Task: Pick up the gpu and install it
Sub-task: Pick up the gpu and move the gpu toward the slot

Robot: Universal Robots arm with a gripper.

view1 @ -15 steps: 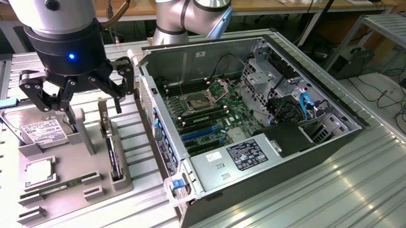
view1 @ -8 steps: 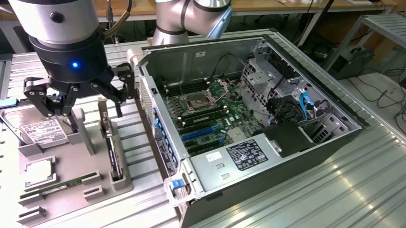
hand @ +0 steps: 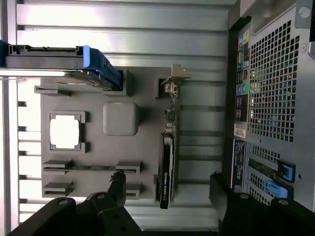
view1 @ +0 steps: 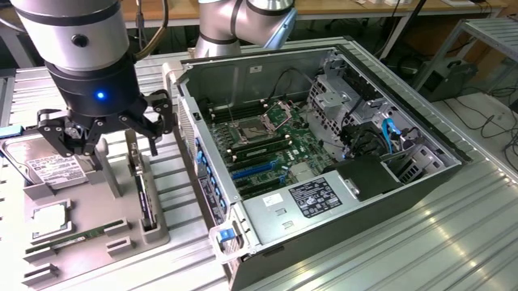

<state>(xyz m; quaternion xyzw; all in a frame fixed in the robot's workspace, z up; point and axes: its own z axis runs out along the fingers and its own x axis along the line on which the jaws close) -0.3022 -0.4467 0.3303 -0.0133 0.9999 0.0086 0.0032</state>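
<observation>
The gpu stands on its long edge in a slot along the side of a grey fixture tray nearest the computer case; its black card is upright and its pale metal bracket sits at the end nearer the arm's base; nothing grips it. The gripper hangs over the tray with its fingers spread wide and holding nothing; in the wrist view one finger lies to each side of the card, both clear of it. On the same tray rest a hard drive with a white label, a processor chip and a narrow green memory stick. The case lies on its side, open, just beside the tray, its motherboard showing blue expansion slots; tray and case sit on a ribbed metal table.
</observation>
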